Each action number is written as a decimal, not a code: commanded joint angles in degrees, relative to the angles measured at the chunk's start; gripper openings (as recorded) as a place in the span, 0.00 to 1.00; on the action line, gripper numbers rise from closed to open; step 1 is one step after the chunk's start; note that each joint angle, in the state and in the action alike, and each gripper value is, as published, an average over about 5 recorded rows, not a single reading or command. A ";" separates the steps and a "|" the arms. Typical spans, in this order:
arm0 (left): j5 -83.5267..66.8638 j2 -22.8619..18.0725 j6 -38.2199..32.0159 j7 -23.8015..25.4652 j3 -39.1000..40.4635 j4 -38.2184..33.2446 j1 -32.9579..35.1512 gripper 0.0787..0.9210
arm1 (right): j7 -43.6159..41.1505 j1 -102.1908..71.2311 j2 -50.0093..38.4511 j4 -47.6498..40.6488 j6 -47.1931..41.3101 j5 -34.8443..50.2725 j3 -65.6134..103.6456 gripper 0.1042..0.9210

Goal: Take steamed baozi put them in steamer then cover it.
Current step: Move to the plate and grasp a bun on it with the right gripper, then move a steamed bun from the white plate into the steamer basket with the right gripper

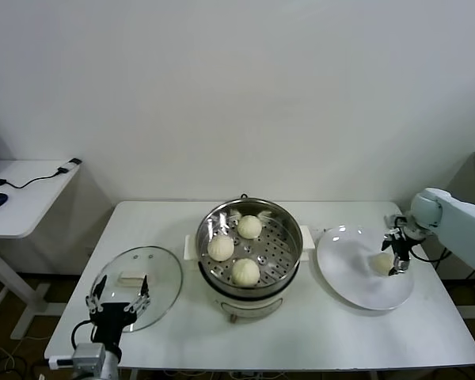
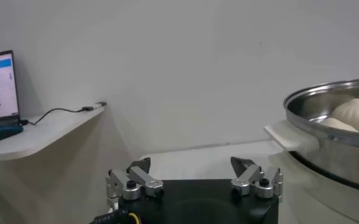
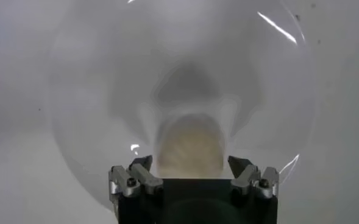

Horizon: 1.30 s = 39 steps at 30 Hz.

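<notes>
1. Black-bodied, the left gripper (image 1: pixel 117 303) is at the near left edge of the table (image 1: pixel 182 324), raised and close to the robot's body. Its fingers point away from the robot and stand wide apart, with nothing between them. It is above the near edge of the cover (image 1: pixel 138 285).
2. Glass with a metal rim, the cover lies flat on the table at the left of the steamer (image 1: pixel 249 247), and its white handle (image 1: pixel 131 279) is just beyond the left fingertips.
3. Steel and shiny, the steamer stands in the middle of the table on a white pot base (image 1: pixel 245 305). Three steamed baozi lie on its perforated floor: one near (image 1: pixel 245 271), one at the left (image 1: pixel 220 248) and one farther back (image 1: pixel 249 227). The steamer is not covered.
4. At the right of the steamer a white plate (image 1: pixel 352 277) lies on the table. The fourth baozi (image 1: pixel 381 263) is on its right part.
5. The right arm (image 1: pixel 459 226) comes in from the right edge, bent at the wrist so that the right gripper (image 1: pixel 397 255) points down to the plate. In the right wrist view its fingers (image 3: pixel 141 173) are spread open, one at each side of the baozi (image 3: pixel 190 149). I cannot tell if they touch it.
</notes>
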 commanded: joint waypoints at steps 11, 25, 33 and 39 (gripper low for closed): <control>-0.13 0.42 -0.29 0.33 -0.45 0.96 -0.42 0.88 | 0.61 -1.73 0.64 -0.22 -0.74 -1.97 2.81 0.72; -2.09 3.55 -3.34 1.13 -1.00 6.62 -1.76 0.88 | -1.73 51.11 -1.52 27.79 -6.76 28.99 -38.67 0.73; -3.39 4.03 -4.73 1.13 -0.86 7.44 -1.57 0.88 | 1.70 63.37 7.44 44.63 -14.29 45.89 -42.36 0.73; -3.75 3.55 -4.46 1.20 -0.72 6.67 -1.82 0.88 | 9.97 56.75 12.67 49.24 -21.70 48.74 -37.91 0.73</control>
